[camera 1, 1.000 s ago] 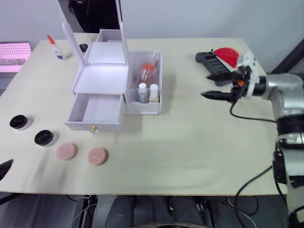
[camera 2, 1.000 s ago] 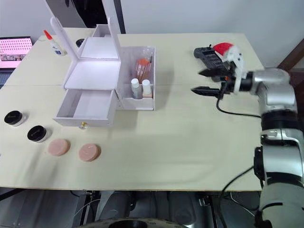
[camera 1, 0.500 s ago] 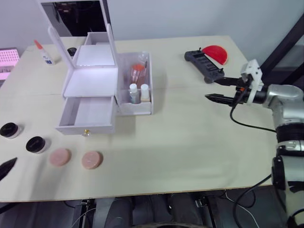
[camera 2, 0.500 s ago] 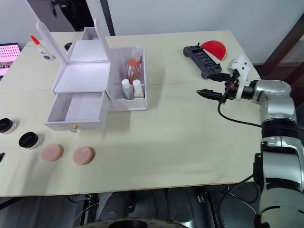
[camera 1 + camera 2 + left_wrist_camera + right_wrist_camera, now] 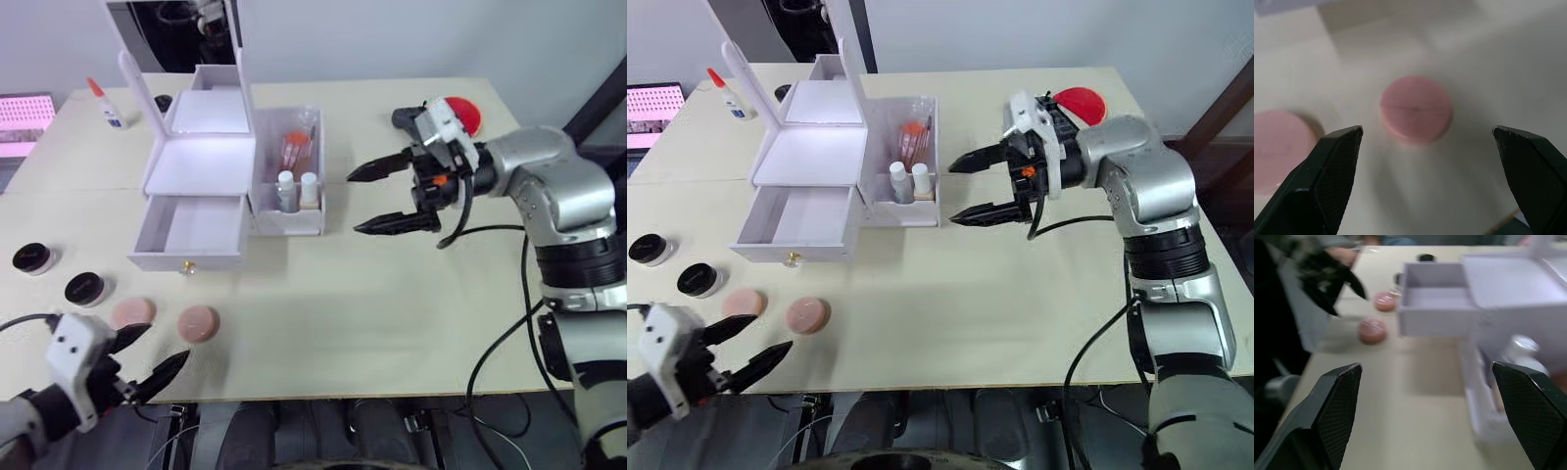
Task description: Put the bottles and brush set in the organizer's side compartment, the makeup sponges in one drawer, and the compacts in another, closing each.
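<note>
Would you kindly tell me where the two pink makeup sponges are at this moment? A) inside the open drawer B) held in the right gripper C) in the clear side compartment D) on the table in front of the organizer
D: both pink makeup sponges lie on the bare table, in front of the open drawer, which is empty, and close to the open left gripper.

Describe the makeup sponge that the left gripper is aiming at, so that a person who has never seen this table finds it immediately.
Start at the white organizer with its open drawer. Two round pink sponges lie on the table in front of that drawer. The target sponge is the one nearer the table's middle, beside the open left gripper; its twin lies next to the black compacts.
</note>
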Tool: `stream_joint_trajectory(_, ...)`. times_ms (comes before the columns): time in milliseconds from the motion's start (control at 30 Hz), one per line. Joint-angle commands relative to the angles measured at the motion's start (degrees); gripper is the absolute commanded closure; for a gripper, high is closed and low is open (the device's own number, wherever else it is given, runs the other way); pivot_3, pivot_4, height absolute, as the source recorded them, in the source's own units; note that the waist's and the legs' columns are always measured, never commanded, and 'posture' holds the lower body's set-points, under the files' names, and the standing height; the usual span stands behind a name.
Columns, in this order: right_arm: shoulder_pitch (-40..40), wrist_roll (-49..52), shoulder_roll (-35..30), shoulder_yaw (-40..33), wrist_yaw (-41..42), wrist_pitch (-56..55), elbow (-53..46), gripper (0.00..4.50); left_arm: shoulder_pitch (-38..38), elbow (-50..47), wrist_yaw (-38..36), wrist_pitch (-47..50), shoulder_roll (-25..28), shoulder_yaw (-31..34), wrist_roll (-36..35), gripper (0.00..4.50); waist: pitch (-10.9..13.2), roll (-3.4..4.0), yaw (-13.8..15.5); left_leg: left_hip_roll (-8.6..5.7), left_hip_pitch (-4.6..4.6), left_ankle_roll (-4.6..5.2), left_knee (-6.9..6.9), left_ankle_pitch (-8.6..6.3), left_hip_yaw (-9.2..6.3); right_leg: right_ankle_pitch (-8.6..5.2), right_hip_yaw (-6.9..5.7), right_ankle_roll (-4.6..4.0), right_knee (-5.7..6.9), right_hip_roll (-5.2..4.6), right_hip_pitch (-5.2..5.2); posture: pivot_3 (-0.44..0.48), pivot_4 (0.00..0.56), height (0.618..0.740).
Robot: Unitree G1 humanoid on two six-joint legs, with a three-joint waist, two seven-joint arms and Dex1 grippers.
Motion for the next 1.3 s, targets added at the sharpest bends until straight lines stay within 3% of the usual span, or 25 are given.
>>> stream_joint_trajectory(33,-0.2,2.2,-1.2,0.2,1.0,1.5,-4.6,0.00,-2.0,-1.5,5.1,2.8,-1.0,-2.8,0.8,0.03,0.0,-0.01,0.0,0.00,-0.01,0.00,0.01,0.00,0.00,0.00,0.00,0.00,0.00,0.00,0.00,0.000,0.150,0.740)
stream_joint_trajectory(133,1.0,1.8,-0.5,0.5,-0.2,0.6,-5.5,0.00,-6.2,-0.2,10.1,4.5,-3.2,-5.6,1.9,0.03,0.0,-0.03,0.0,-0.01,-0.01,0.00,0.07,0.00,0.01,0.04,0.01,0.04,0.00,0.00,0.02,0.000,0.150,0.740)
stream_joint_trajectory(267,1.5,-1.1,-1.1,1.6,-1.0,-2.6,-4.7,0.00,-8.9,-0.9,11.4,6.1,-3.4,-9.6,2.4,0.03,0.0,-0.03,-0.1,0.00,0.00,0.00,0.22,0.00,0.00,0.13,0.01,0.05,0.05,0.02,0.06,0.000,0.150,0.740)
stream_joint_trajectory(633,0.6,-1.9,-0.1,1.5,-4.1,-3.8,-4.8,0.00,-14.4,0.1,14.8,12.1,-0.1,-15.3,5.7,0.03,0.0,-0.03,-0.1,0.00,-0.04,0.00,0.66,0.00,0.01,0.24,0.02,0.07,0.11,0.03,0.21,0.000,0.150,0.740)
stream_joint_trajectory(733,-0.1,-2.9,0.0,2.1,-5.2,-4.1,-4.9,0.00,-14.8,-0.6,15.4,13.7,0.0,-15.1,5.5,0.91,0.0,-0.03,-0.1,-0.01,-0.03,0.00,0.72,0.00,0.00,0.25,0.02,0.07,0.11,0.03,0.25,0.000,0.150,0.740)
stream_joint_trajectory(800,-0.6,-2.5,0.4,2.0,-5.9,-3.2,-5.4,0.00,-14.9,-0.9,15.6,14.0,-0.1,-14.7,5.4,1.81,0.0,-0.03,-0.1,0.00,-0.03,0.00,0.73,0.00,0.00,0.27,0.02,0.08,0.11,0.02,0.25,0.000,0.150,0.740)
stream_joint_trajectory(1000,-1.5,-2.6,1.3,2.4,-6.6,-3.2,-5.2,0.00,-15.9,-1.1,16.4,13.2,-0.6,-15.3,6.7,1.81,0.0,-0.03,0.0,0.00,-0.03,0.00,0.72,0.00,0.00,0.28,0.02,0.08,0.11,0.02,0.24,0.000,0.150,0.740)
stream_joint_trajectory(1167,-1.8,-2.6,1.7,2.9,-6.4,-3.7,-4.8,0.00,-14.1,-1.5,14.7,12.4,0.1,-11.8,6.7,1.81,0.0,-0.03,-0.2,0.00,-0.03,0.00,0.73,0.00,0.00,0.28,0.02,0.09,0.11,0.02,0.24,0.000,0.150,0.740)
stream_joint_trajectory(1300,-2.9,-2.3,2.6,3.2,-6.3,-4.0,-4.1,0.00,-11.5,-6.4,9.7,9.3,-0.1,-6.9,2.8,1.81,0.0,-0.04,-0.1,0.00,-0.05,0.00,0.71,0.00,0.00,0.28,0.02,0.09,0.11,0.02,0.20,0.000,0.150,0.740)
